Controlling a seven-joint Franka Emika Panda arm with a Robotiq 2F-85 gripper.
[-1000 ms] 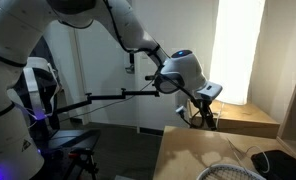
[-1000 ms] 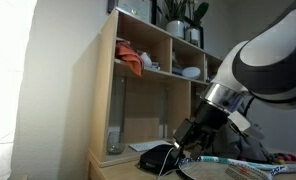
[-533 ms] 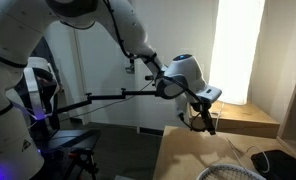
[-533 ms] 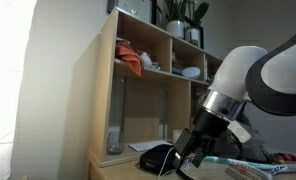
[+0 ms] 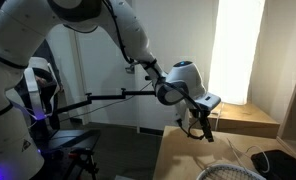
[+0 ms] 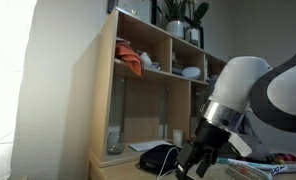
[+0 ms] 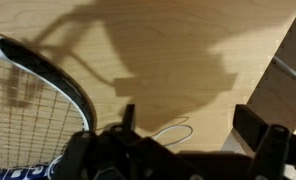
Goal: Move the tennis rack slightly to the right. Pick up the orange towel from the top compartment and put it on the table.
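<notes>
Claw (image 7: 186, 116) spread wide, nothing between the jaws; in the wrist view the two dark fingers (image 7: 129, 117) stand well apart over bare table (image 7: 188, 40). Tennis racket (image 7: 28, 115) lies flat on the tabletop, its head filling the left of the wrist view, white-and-dark frame curving just beside the near finger, not touched. Thin pale cord loop (image 7: 174, 131) on the wood between the fingers. Arm shadow falls across the table. In an exterior view the claw (image 5: 200, 128) hangs low over the table's far edge, racket head (image 5: 231, 172) nearer the camera, black pad (image 5: 284, 160) beside it. Orange towel (image 6: 131, 62) sits bunched in the top left compartment of the wooden shelf unit (image 6: 103, 100), well above and apart from the claw (image 6: 190, 168). Potted plants (image 6: 178, 14) on top of the shelf; dark object (image 6: 158, 157) on the table at its foot.
</notes>
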